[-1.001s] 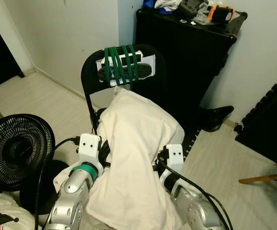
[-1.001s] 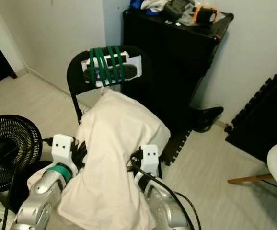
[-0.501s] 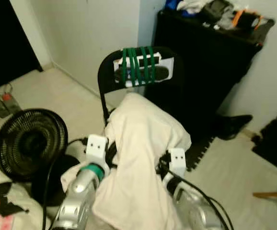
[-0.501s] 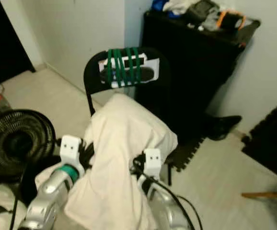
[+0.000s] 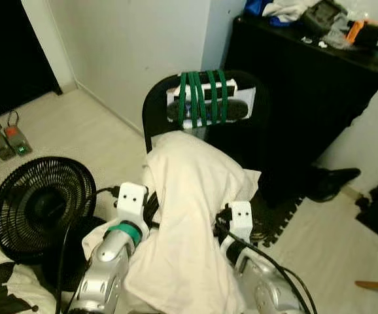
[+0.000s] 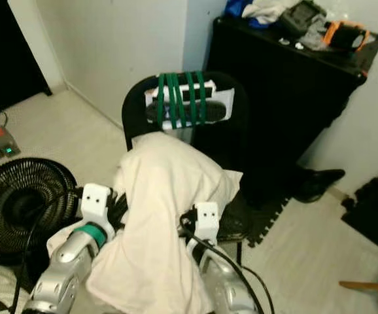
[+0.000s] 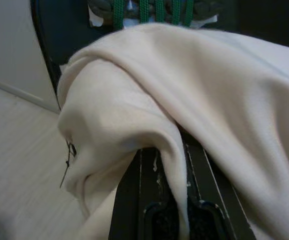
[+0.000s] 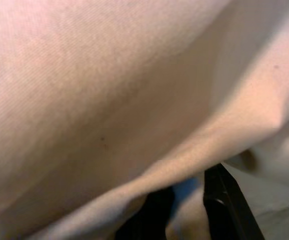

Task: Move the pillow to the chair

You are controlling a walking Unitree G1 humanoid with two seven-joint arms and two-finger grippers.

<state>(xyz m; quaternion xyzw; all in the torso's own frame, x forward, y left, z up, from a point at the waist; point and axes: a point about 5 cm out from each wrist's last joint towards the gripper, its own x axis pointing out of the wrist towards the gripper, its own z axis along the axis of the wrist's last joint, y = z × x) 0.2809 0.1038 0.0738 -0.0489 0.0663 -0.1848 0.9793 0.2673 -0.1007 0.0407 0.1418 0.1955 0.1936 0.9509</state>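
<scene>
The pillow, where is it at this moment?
The cream pillow lies between both grippers, its far end by the black chair backrest, right of the fan.

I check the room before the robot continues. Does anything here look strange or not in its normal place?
Yes. A white and dark object is tied to the backrest of the black chair with green straps, which is unusual. The black cabinet top is cluttered.

The pale floor (image 5: 91, 134) carries a black chair (image 5: 159, 108) near the wall, a black fan (image 5: 42, 209) to its left and a tall black cabinet (image 5: 307, 91) to its right. A black shoe (image 5: 333, 178) lies by the cabinet's foot, and two small chargers (image 5: 6, 139) sit near the dark doorway.
</scene>
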